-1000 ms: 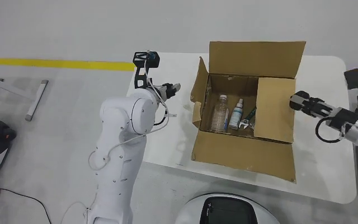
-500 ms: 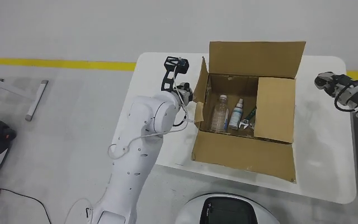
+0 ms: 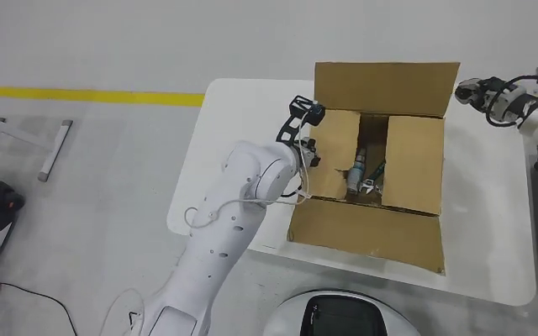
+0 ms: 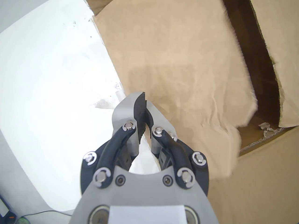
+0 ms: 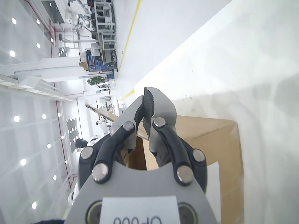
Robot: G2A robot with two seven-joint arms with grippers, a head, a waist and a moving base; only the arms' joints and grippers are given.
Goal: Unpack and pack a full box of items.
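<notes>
The cardboard box (image 3: pixel 361 244) stands on the white table (image 3: pixel 235 109), approx. in its middle-right part. Nearest to the robot, the near flap (image 3: pixel 366 228) is folded outward and hangs down over the box front.

Just behind it, at the box's left side, is the left end effector (image 4: pixel 143 108). Its fingers are closed together w/ nothing btw. the pads. It sits just beside the hinge edge of the left flap (image 4: pixel 177 59); I cannot tell if it touches the cardboard. This flap lies tilted inward over the left part of the opening. The right flap (image 3: pixel 414 164) is also folded in, over the right part.

Btw. the 2 flaps there is a narrow dark gap. In it a spray bottle (image 3: pixel 356 168) w/ white body lies on the box bottom. Next to it are some small dark items (image 3: pixel 374 175), too small to name.

Farther, the far flap (image 3: pixel 382 84) stands open, leaning back from the opening. Near its right end, over the far right part of the table, the right end effector (image 5: pixel 147 103) hangs w/ fingers closed and empty.

Beyond the table, on the floor (image 3: pixel 84 185) at left, runs a yellow line (image 3: pixel 101 96).
</notes>
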